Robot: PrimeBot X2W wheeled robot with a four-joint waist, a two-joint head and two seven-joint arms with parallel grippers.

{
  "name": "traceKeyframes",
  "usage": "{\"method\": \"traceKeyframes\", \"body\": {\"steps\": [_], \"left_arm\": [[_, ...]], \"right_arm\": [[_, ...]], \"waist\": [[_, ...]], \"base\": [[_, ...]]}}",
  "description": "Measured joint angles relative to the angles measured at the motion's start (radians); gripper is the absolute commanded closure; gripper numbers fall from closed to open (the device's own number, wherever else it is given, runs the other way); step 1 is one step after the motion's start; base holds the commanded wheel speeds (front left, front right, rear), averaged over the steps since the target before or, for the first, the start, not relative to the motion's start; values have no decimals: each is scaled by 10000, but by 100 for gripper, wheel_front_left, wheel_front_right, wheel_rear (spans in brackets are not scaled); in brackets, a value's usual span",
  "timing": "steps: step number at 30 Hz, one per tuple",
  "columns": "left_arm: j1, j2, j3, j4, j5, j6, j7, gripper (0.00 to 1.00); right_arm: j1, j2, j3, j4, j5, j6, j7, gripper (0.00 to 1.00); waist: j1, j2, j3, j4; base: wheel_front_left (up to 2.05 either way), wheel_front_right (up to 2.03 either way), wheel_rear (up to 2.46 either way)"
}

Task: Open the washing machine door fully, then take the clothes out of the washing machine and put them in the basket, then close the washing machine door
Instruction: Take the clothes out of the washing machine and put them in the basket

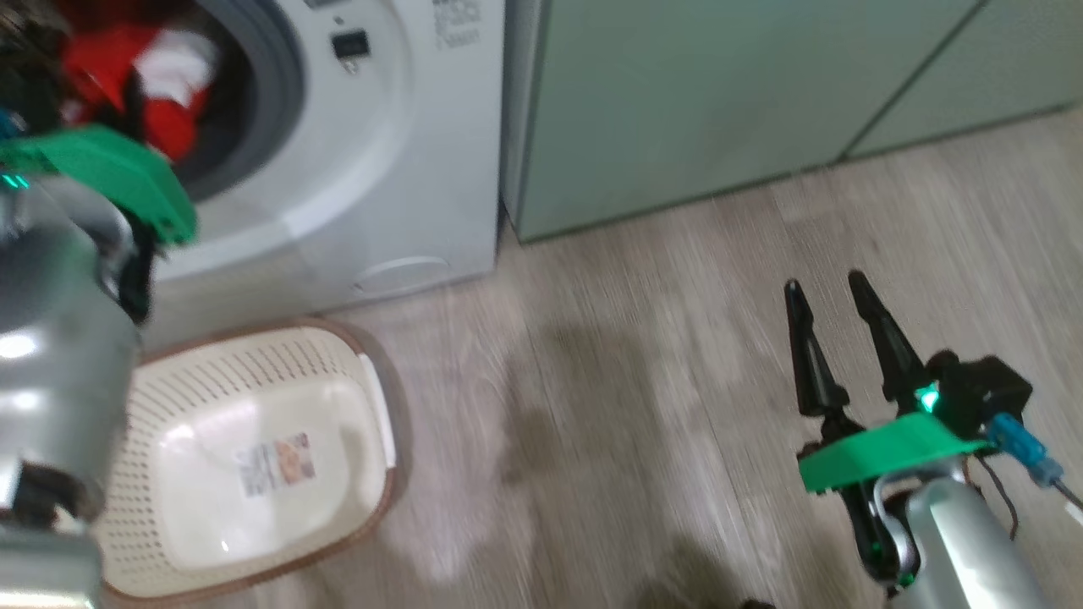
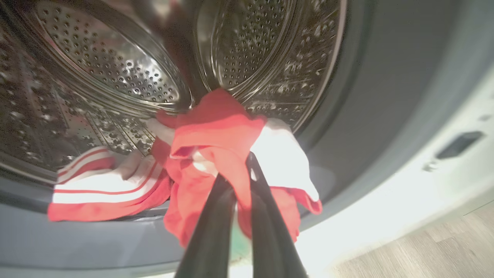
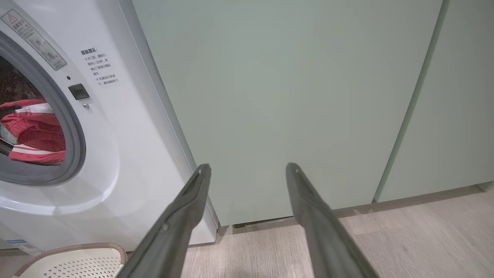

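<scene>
Cabinets (image 3: 289,96): pale green, plain fronts, standing flush against the washer's right side, tops cut off

Floor (image 1: 634,423): pale wood planks, blurred in the head view

Washer (image 1: 406,169): white front-loader with its opening exposed; the grey ring (image 1: 279,93) frames a perforated steel drum (image 2: 115,69). The left arm (image 1: 59,338) and its green guard cover the opening's lower left in the head view; the top of the washer is cut off

Basket (image 1: 254,448): cream with a brown rim, on the floor just before the washer and below the opening. Its left side is hidden behind the left arm

Clothes (image 2: 216,135): red with white stripes and panels, inside the drum at its front lip, one fold hanging over the ring

Left gripper (image 2: 237,170): reaching into the opening, jaws closed on a red fold of the clothes

Right gripper (image 1: 824,283): over bare floor, well apart from washer and basket, jaws spread wide with nothing between them, pointing toward the cabinets in its wrist view

Latch slot (image 3: 78,91): small dark square right of the ring

Writing: warning sticker (image 3: 32,38) with a triangle sign, beside the ring; printed lines (image 3: 98,65) of Chinese characters, too small to read; picture label (image 1: 275,465) on the basket's bottom, illegible; blue sticker (image 3: 17,244) at the washer's foot, partly cut off
</scene>
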Motion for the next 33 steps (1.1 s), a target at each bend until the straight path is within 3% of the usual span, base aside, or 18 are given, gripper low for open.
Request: {"method": "traceKeyframes", "body": {"steps": [10, 16, 22, 27, 33], "left_arm": [[2817, -568, -437, -2027, -38, 38, -418, 100], [4908, -533, -489, -4048, 119, 468, -447, 100], [7371, -305, -790, -5336, 46, 825, 594, 100], [8353, -169, -880, -5204, -259, 807, 1308, 100], [7601, -136, -846, -3754, -334, 619, 1083, 100]], "right_arm": [[1087, -190, -121, 161, 105, 0, 0, 0], [1536, -201, -165, 186, 190, 0, 0, 0], [1608, -201, -245, 184, 209, 0, 0, 0], [1596, -201, -253, 148, 247, 0, 0, 0], [1328, -270, -265, 71, 249, 0, 0, 0]], "waist": [[0, 0, -1651, 738], [0, 1, -2377, 1273], [0, 0, -2623, 1659], [0, 1, -2386, 1720], [0, 0, -1824, 1638]], "base": [[0, 0, 0], [0, 0, 0], [0, 0, 0], [0, 0, 0], [0, 0, 0]]}}
